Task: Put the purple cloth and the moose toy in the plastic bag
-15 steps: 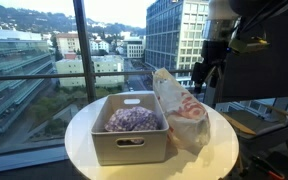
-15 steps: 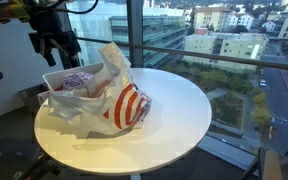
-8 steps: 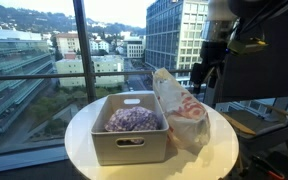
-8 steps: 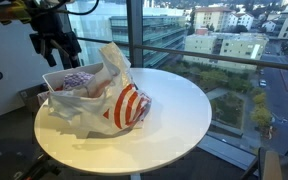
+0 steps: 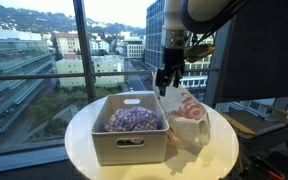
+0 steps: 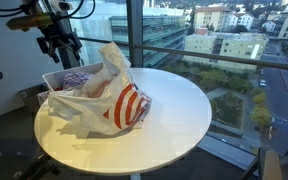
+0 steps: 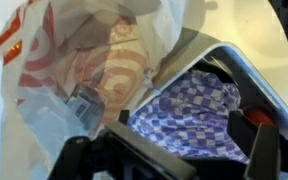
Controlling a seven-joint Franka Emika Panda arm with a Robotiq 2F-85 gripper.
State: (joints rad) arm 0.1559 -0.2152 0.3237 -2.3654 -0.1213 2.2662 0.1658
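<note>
The purple checkered cloth (image 5: 132, 119) lies bunched in a grey bin (image 5: 129, 147) on the round white table (image 5: 82, 130). It also shows in an exterior view (image 6: 72, 80) and fills the lower wrist view (image 7: 199, 108). The plastic bag (image 5: 189, 125), white with red rings, lies beside the bin, touching it (image 6: 119, 100) (image 7: 74, 60). My gripper (image 5: 164, 80) (image 6: 60, 45) hangs above the bin's far edge near the bag's top. Its fingers (image 7: 189, 128) are open and empty, well clear above the cloth. I cannot make out the moose toy; something pinkish shows through the bag.
The bin (image 6: 50, 76) stands near the table edge. Large windows with a dark vertical frame (image 5: 81, 45) are right behind the table. The table (image 6: 179, 110) drops off all round. A dark upright panel (image 5: 254, 110) is off to the side.
The arm has swung from beside the bag's far side to above the bin's far edge. The bag, bin and cloth have not moved.
</note>
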